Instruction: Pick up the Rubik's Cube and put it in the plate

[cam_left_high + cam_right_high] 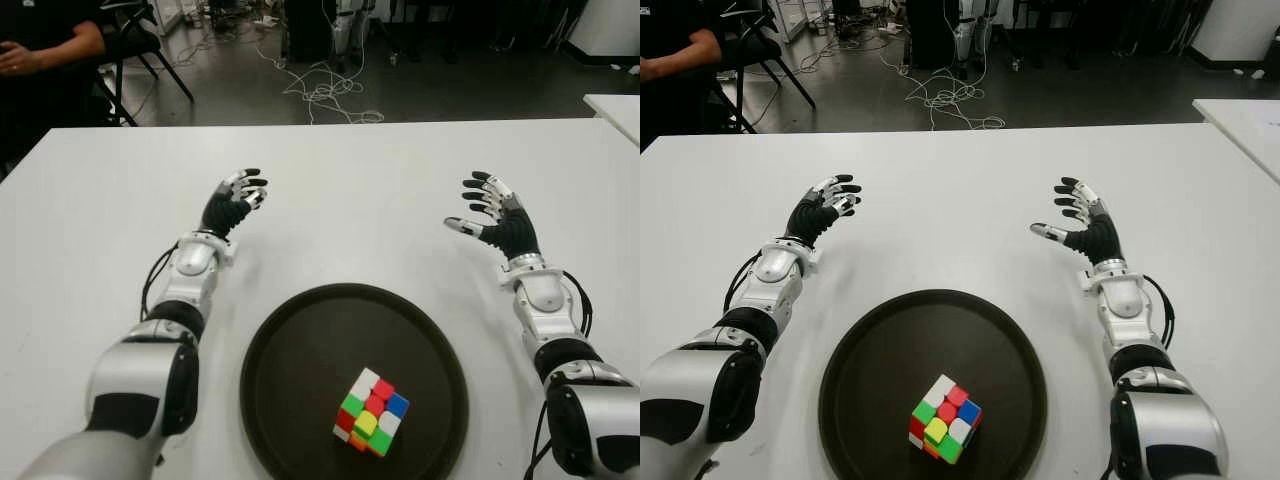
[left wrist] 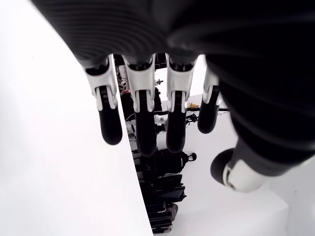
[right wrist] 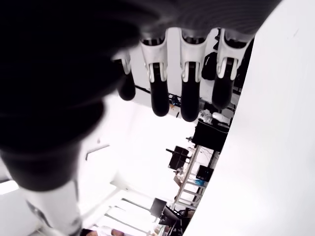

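So the Rubik's Cube [image 1: 370, 411] was already sitting in the plate [image 1: 290, 340], turned at an angle, back toward the robot from both hands. Left hand [image 1: 233, 203] and right hand [image 1: 497, 220] were relaxed and empty, the right maybe slightly nearer.

Silver-shelled arms with black joints; left hand [image 1: 233, 203] and right hand [image 1: 497, 220] black-palmed, white-knuckled fingers, black cables at wrists.
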